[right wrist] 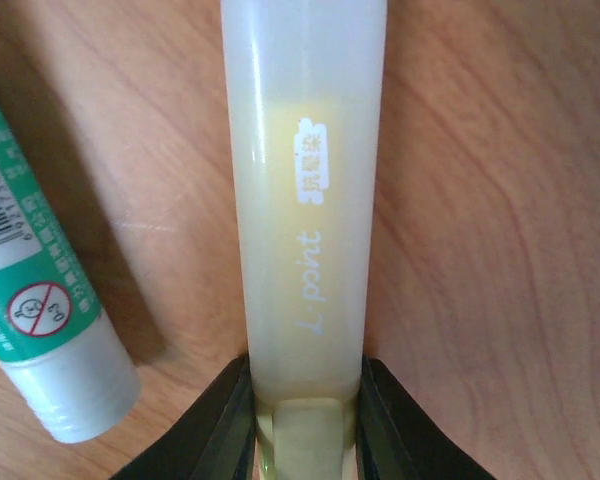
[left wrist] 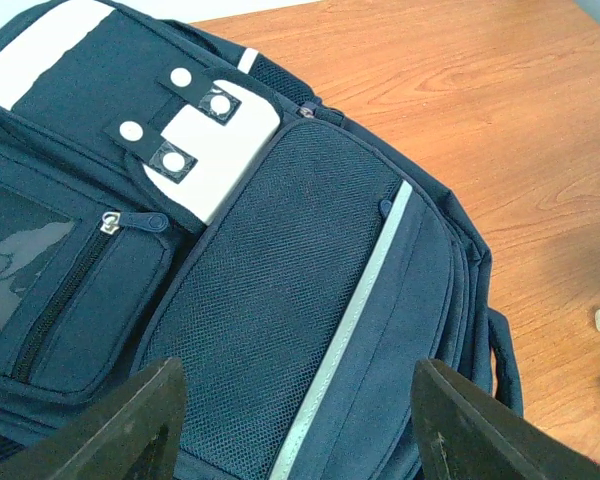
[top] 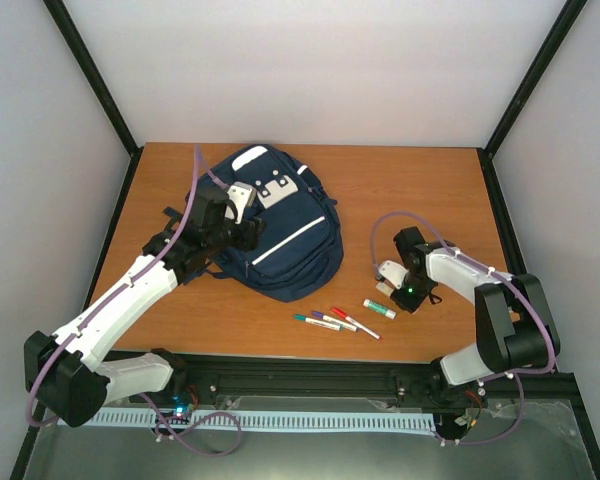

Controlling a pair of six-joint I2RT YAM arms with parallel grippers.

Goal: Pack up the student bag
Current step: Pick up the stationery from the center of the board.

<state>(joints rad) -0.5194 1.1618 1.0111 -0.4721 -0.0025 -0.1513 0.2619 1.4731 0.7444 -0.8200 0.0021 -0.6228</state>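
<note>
The student bag [top: 285, 245] lies flat on the left half of the worktop [top: 420, 180], front pockets facing up. The left pincer [left wrist: 300, 420] hovers just over its mesh pocket, released, with both fingers wide apart and nothing between them. Well to the bag's right, the right pincer [right wrist: 302, 385] is clenched on the end of a pale yellow highlighter [right wrist: 302, 180] lying on the wood, a finger pressed against each side, with a green-and-white glue stick [right wrist: 40, 300] just beside it and a few markers [top: 335, 320] near the front edge.
</note>
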